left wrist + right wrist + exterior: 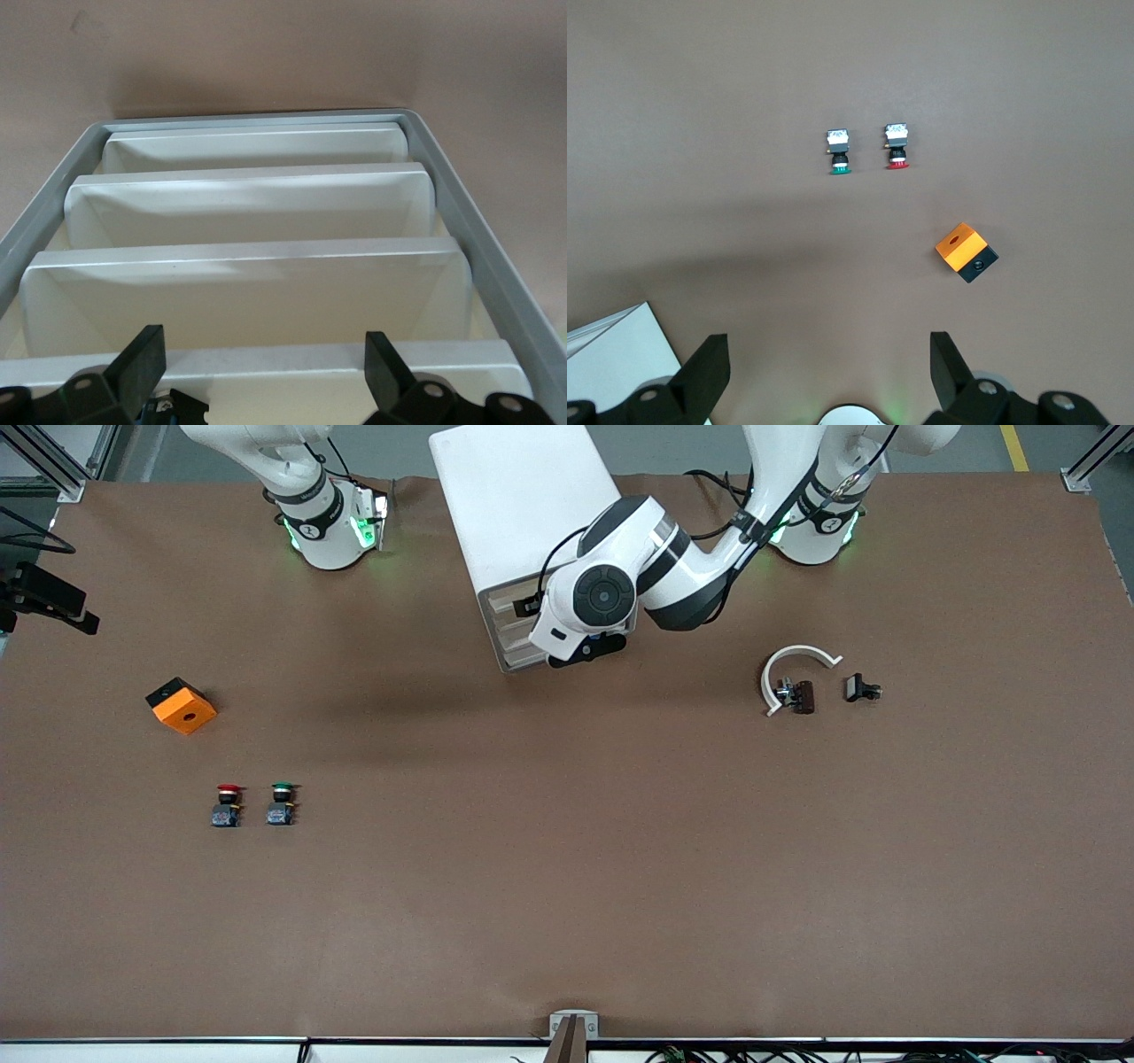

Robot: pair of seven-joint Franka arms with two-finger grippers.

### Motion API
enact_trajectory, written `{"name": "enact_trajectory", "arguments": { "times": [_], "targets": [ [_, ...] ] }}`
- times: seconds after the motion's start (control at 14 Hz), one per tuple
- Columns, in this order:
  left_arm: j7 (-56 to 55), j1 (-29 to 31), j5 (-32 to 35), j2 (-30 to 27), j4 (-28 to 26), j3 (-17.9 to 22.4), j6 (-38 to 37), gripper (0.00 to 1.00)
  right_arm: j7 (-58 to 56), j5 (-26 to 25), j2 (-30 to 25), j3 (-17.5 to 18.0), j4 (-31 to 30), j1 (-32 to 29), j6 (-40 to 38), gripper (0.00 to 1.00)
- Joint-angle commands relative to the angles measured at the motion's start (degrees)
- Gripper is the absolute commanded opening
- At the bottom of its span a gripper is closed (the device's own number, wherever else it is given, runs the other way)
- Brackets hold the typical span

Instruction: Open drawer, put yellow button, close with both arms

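The white cabinet (523, 505) stands between the arm bases, with its drawer fronts (507, 627) facing the front camera. My left gripper (585, 646) hangs open over the uppermost drawer's front lip (266, 359), with both fingers well in from its ends and touching nothing. The three lower drawers (248, 212) step away below. A small black and blue-grey body (164, 409) shows just inside that lip; no yellow cap is visible. My right gripper (828, 372) is open and empty, high up to the side of its own base, and at the left edge of the front view.
A red-capped button (229, 804), a green-capped button (282, 802) and an orange cube (182, 705) lie toward the right arm's end. A white curved piece (797, 662) and two small dark parts (802, 696) (861, 688) lie toward the left arm's end.
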Motion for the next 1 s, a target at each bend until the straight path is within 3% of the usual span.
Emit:
{"name": "enact_trajectory", "arguments": {
  "times": [0.0,0.29,0.5,0.65,0.93],
  "targets": [
    [-0.82,0.49,-1.17,-0.06,-0.71,-0.46,-1.16,1.0,-0.14,1.22,-1.56,1.13,-1.41,-2.03,0.33,1.0],
    [-1.26,4.52,1.1,-0.58,0.52,0.42,-2.82,1.0,-0.49,1.23,-1.56,1.05,-1.41,-1.95,0.34,1.0],
    [-1.26,8.38,8.99,-0.67,5.33,0.51,-5.1,1.0,-0.66,1.14,-1.82,1.05,-1.41,-1.6,0.42,1.0],
    [-0.82,13.03,11.65,-0.15,9.56,0.42,-7.65,1.0,-0.75,1.14,-1.91,1.13,-1.41,-1.51,0.34,1.0],
    [4.25,21.56,12.97,-4.44,10.1,0.33,-12.56,1.0,-0.75,1.14,-2.52,1.05,-1.68,-1.42,0.51,1.0]
  ]
}}
